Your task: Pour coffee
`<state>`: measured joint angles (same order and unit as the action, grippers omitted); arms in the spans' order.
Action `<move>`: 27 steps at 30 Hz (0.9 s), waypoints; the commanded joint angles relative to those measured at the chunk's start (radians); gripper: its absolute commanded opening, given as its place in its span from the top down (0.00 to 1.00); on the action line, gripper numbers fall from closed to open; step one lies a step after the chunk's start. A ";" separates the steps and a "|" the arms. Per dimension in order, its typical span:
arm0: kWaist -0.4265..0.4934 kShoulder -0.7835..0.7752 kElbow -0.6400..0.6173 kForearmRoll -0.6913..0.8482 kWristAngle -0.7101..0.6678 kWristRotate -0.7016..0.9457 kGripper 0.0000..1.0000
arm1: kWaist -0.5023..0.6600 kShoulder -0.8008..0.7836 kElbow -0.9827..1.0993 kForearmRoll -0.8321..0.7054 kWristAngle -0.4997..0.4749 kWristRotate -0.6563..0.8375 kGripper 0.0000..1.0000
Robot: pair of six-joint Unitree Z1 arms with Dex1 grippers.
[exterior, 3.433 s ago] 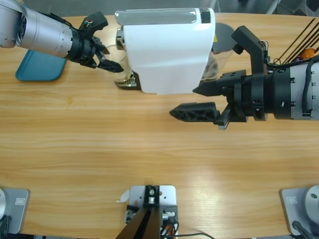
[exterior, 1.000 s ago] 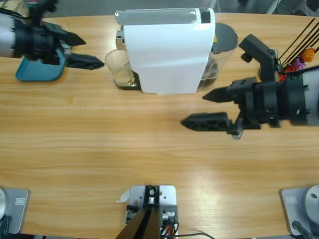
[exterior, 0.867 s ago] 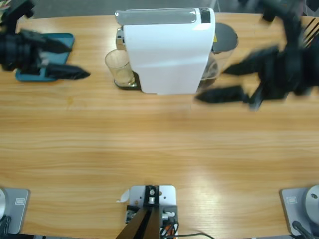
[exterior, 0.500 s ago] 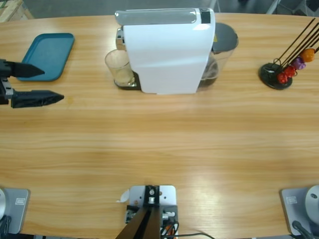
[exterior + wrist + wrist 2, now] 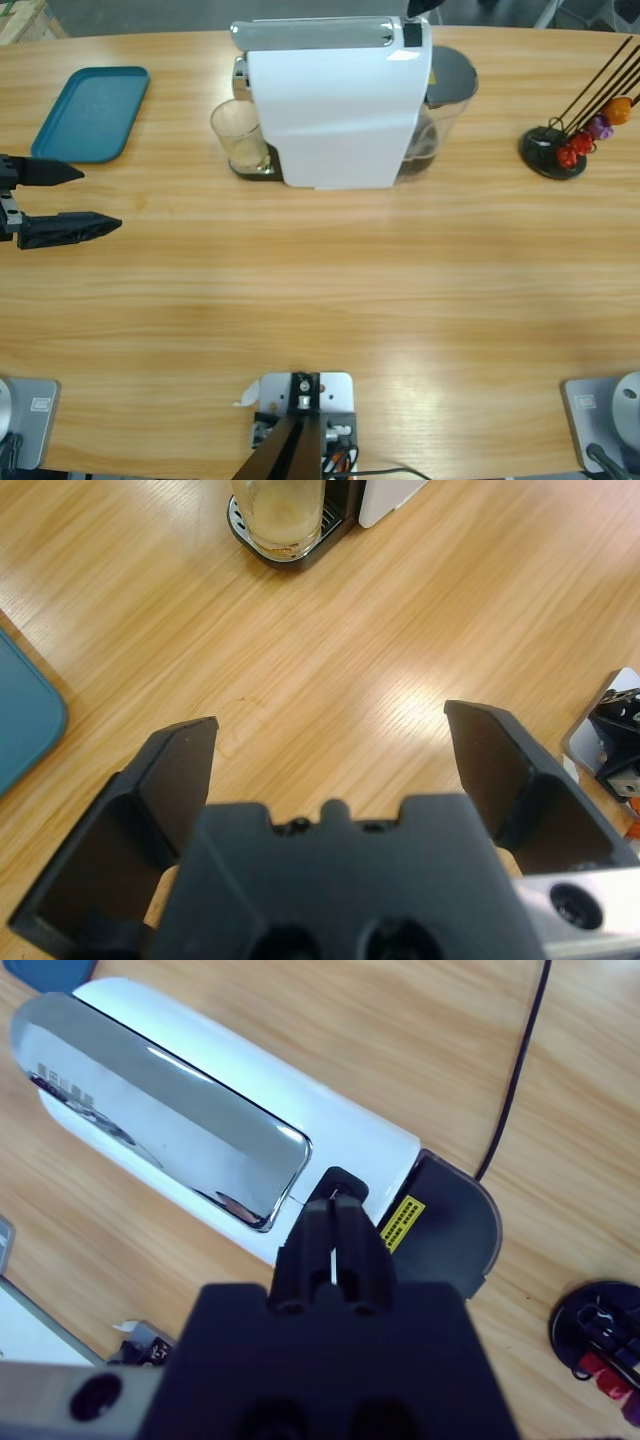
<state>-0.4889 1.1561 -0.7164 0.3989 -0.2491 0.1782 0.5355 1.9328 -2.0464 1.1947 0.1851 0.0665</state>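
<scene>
Left gripper [image 5: 85, 198]: sits at the table's left edge in the high view, jaws spread wide and holding nothing; it has drawn back from the glass since the earlier frames, when it reached right up to it.
Right gripper [image 5: 335, 1228]: jaws pressed together, poised above the rear top of the coffee machine [image 5: 335, 100] near its chrome lid; in the high view only a dark tip shows at the top edge. Earlier it hung open over the table's right side.
Glass [image 5: 238, 135]: stands on the drip tray under the machine's spout, unmoved.
Coffee [image 5: 281, 520]: a pale brownish layer seems to lie in the glass bottom, though the view does not make it certain.
Teal tray [image 5: 90, 112]: at the far left, well apart from the glass, now fully uncovered.
Capsule stand [image 5: 560, 150]: at the far right, now in plain view with its orange, purple and red capsules.
</scene>
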 commanded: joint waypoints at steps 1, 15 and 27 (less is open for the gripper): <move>-0.005 -0.018 0.035 0.011 0.009 -0.005 0.00 | 0.017 0.064 -0.014 0.015 -0.030 -0.033 1.00; -0.005 -0.032 0.041 0.012 0.011 -0.006 0.00 | 0.022 0.041 0.024 0.016 -0.038 -0.034 1.00; -0.005 -0.029 0.041 0.011 0.013 -0.006 0.00 | 0.050 0.033 0.053 0.014 -0.056 -0.029 1.00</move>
<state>-0.4889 1.1451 -0.7119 0.3990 -0.2474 0.1781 0.5668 1.9438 -2.0529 1.1975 0.1464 0.0443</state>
